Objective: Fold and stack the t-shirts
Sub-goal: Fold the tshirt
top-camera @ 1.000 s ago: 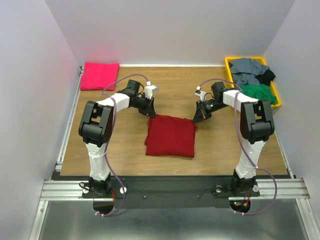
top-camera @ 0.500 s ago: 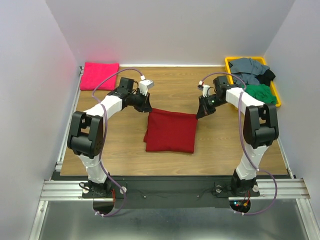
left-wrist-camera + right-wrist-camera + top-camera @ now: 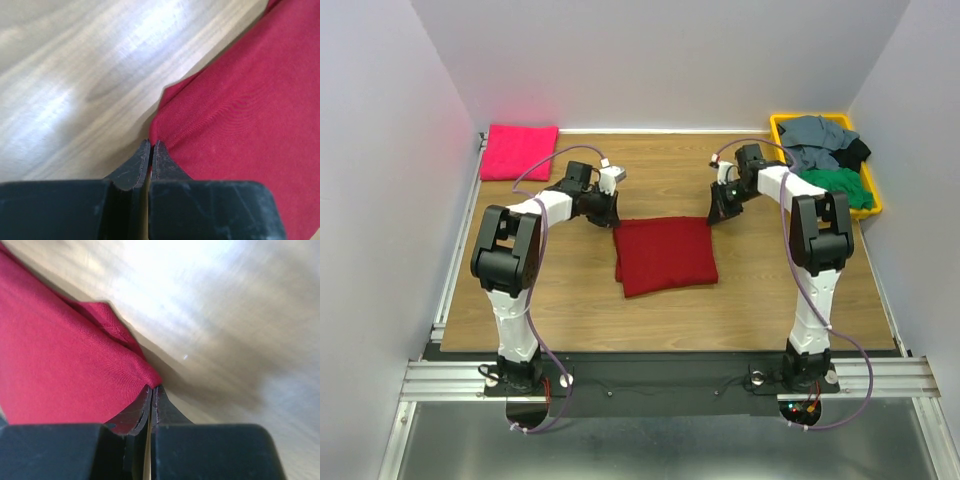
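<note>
Red shirt (image 3: 665,255), folded into a square, flat at the middle of the table (image 3: 660,175). Pinched at its 11 o'clock corner by the left gripper (image 3: 612,217) and at its 1 o'clock corner by the right gripper (image 3: 714,214), jaws pressed together on fabric. Folded pink shirt (image 3: 520,150) at the table's 10 o'clock corner. Yellow bin (image 3: 773,128) of loose shirts (image 3: 820,150) at 2 o'clock.

In both wrist views the folded dark crimson-red fabric t-shirt (image 3: 240,115) runs off the picture's edges, and the pale wooden tabletop (image 3: 240,315) beyond it is blurred. From above, the heap of grey, green and black garments (image 3: 825,160) hides most of the yellow plastic bin (image 3: 775,127); its separate pieces cannot be counted.
</note>
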`<state>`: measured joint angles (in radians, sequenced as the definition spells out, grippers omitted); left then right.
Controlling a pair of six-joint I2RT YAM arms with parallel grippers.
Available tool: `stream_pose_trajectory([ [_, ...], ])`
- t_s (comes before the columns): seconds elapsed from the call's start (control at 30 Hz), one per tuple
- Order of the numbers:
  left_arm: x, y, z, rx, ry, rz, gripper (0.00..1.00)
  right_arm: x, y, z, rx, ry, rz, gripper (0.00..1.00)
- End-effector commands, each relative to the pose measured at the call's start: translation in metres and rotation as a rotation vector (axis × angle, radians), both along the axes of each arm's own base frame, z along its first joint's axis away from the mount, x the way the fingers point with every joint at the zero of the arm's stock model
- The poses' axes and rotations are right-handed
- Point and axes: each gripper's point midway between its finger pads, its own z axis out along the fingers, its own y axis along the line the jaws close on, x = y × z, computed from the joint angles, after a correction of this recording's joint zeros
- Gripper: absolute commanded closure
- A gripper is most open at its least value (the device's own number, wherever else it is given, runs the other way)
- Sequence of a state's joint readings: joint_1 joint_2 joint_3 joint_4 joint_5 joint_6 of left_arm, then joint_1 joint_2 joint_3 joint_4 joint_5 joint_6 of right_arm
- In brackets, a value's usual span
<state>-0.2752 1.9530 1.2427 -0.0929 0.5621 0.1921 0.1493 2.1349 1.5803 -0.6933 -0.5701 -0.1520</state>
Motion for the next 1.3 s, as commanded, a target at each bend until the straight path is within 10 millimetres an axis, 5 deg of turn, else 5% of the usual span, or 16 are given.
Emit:
stream_pose_trajectory([
  [0.0, 0.036, 0.007, 0.03, -0.004, -0.125, 0.049, 1.0, 0.04, -0.005, 0.012, -0.042, -0.119, -0.05, 0.99],
  [0.1, 0.039, 0.004, 0.052, -0.04, -0.153, 0.025, 0.91, 0.048, -0.001, 0.028, -0.018, -0.137, -0.065, 0.86],
  [0.13, 0.038, 0.008, 0.059, -0.047, -0.156, 0.021, 0.74, 0.05, -0.002, 0.042, -0.016, -0.166, -0.069, 0.63],
  [0.17, 0.033, 0.006, 0.081, -0.084, -0.183, -0.001, 0.68, 0.048, -0.001, 0.053, -0.012, -0.178, -0.075, 0.47],
  [0.3, -0.005, 0.0, 0.13, -0.223, -0.197, -0.043, 0.48, 0.019, 0.006, 0.103, 0.065, -0.218, -0.044, 0.36],
  [0.43, -0.06, -0.019, 0.146, -0.39, -0.141, -0.105, 0.48, -0.041, 0.024, 0.119, 0.226, -0.137, 0.063, 0.41],
  [0.47, -0.085, -0.028, 0.139, -0.431, -0.057, -0.094, 0.5, -0.063, 0.028, 0.116, 0.263, -0.096, 0.087, 0.44],
  [0.57, -0.113, -0.05, 0.135, -0.507, 0.004, -0.144, 0.55, -0.092, 0.043, 0.115, 0.366, -0.028, 0.147, 0.58],
  [0.67, -0.141, -0.071, 0.113, -0.54, 0.121, -0.184, 0.6, -0.12, 0.057, 0.094, 0.404, 0.085, 0.184, 0.66],
  [0.83, -0.164, -0.086, 0.066, -0.506, 0.277, -0.186, 0.6, -0.151, 0.056, 0.031, 0.356, 0.257, 0.188, 0.69],
  [1.07, -0.137, -0.04, -0.024, -0.243, 0.352, -0.031, 0.59, -0.143, 0.039, -0.025, 0.194, 0.279, 0.108, 0.71],
  [1.27, -0.092, -0.002, -0.038, -0.148, 0.313, -0.039, 0.63, -0.132, 0.036, -0.025, 0.167, 0.25, 0.077, 0.72],
])
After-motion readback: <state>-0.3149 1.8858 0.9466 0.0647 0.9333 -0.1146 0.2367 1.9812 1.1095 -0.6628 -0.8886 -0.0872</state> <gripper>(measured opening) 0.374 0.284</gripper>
